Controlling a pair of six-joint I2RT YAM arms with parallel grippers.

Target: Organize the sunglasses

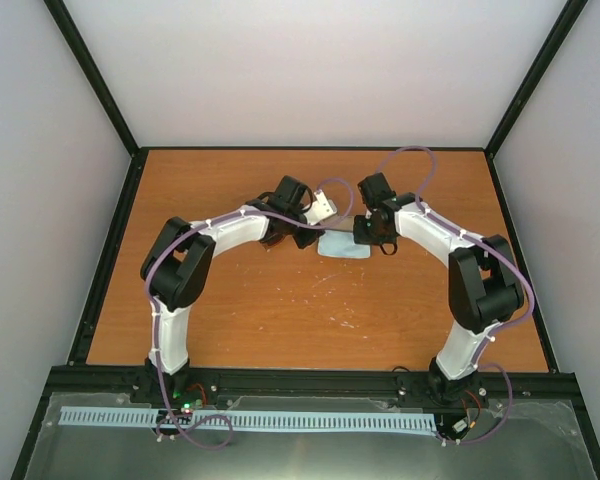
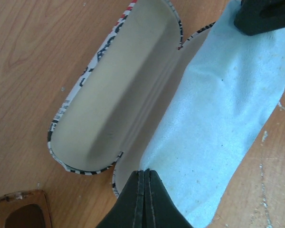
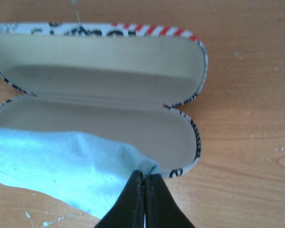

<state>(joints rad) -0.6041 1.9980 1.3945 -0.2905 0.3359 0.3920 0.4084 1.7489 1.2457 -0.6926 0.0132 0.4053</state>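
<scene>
Both arms meet mid-bench (image 1: 280,310), over the open case (image 2: 109,90). The case lies flat with both halves facing up, cream lining, flag/newsprint pattern on the rim. One half is bare. The other half is mostly covered by the light blue cloth (image 2: 218,118), which spills past the case rim onto the wood.

Left pincer (image 2: 145,173): fingers pressed together, nipping the cloth's edge at one end.

Right pincer (image 3: 143,175): also clamped tight, with a cloth corner bunched at the tips, right at the rim of the covered half. The cloth is held from opposite ends, one pincer each.

Sunglasses (image 2: 21,211): outside the case. Only one corner shows, bottom-left of the left wrist view: red-brown frame and tinted lens. They lie on the bench near the rounded end of the bare half, not touching it. Can't pick them out in the top view.
</scene>
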